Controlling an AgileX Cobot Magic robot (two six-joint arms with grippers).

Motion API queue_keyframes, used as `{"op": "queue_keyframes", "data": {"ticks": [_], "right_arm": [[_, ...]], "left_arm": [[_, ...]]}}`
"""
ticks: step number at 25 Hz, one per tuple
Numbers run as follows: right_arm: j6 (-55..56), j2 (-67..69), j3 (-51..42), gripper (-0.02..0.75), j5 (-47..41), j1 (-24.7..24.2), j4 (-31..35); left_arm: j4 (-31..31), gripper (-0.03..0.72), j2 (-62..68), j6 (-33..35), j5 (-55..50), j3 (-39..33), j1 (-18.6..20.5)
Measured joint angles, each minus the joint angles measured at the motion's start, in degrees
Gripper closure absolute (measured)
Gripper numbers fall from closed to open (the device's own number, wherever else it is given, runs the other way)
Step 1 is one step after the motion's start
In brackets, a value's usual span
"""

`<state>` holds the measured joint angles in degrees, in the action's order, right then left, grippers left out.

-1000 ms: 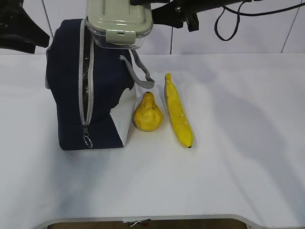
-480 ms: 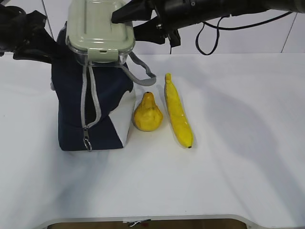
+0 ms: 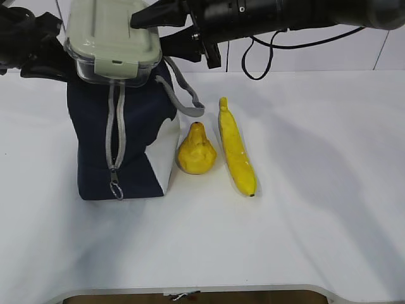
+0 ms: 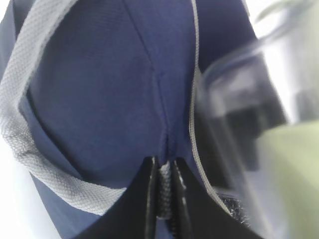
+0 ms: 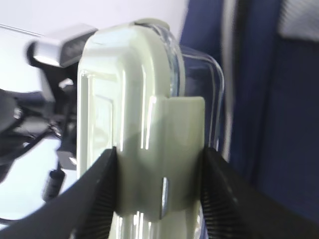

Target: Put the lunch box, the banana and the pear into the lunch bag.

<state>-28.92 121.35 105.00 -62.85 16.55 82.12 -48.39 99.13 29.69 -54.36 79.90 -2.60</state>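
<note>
The right claw [image 5: 158, 194] grips the clear, sage-green-lidded lunch box [image 3: 112, 39] above the navy fabric lunch bag [image 3: 95, 136]; the left claw [image 4: 163, 191] pinches the bag's fabric.

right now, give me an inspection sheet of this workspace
surface: white table, bare in front
job's things: lunch box held above the upright lunch bag; pear and banana lying beside the bag
clutter: nothing seen
grippers: left pincer shut on a fold of bag fabric; right pincer shut on the lunch box
cables: black cable looping under the right arm
surroundings: white wall panels behind
</note>
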Motion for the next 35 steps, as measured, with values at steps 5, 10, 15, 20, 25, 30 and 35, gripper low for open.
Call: {"op": "queue_keyframes", "data": {"ticks": [5,10,15,20,25,30,35], "right_arm": [[-0.4,0.0,0.3,0.359,3.4,0.0,-3.0],[-0.6,0.0,0.3,0.359,7.6,0.0,-8.3],[-0.6,0.0,0.3,0.359,12.7,0.1,-18.2],[-0.4,0.0,0.3,0.359,14.3,0.1,-24.5],[-0.4,0.0,0.3,0.359,15.1,2.0,-24.5],[-0.2,0.0,0.3,0.359,16.1,4.5,-21.4],[-0.1,2.2,0.3,0.359,19.3,5.9,-18.2]], "left_arm": [[0.0,0.667,0.0,0.0,-0.2,0.0,0.0],[0.0,0.667,0.0,0.0,-0.5,0.0,0.0],[-1.4,0.667,0.0,0.5,-1.4,0.0,0.0],[-4.2,0.668,-0.3,3.4,-1.5,0.0,0.0],[-6.7,0.668,-0.3,6.9,-1.5,0.0,0.0],[-7.4,0.669,0.0,8.0,-1.3,0.0,0.0],[-8.3,0.669,0.2,9.4,-0.5,0.0,0.0]]}}
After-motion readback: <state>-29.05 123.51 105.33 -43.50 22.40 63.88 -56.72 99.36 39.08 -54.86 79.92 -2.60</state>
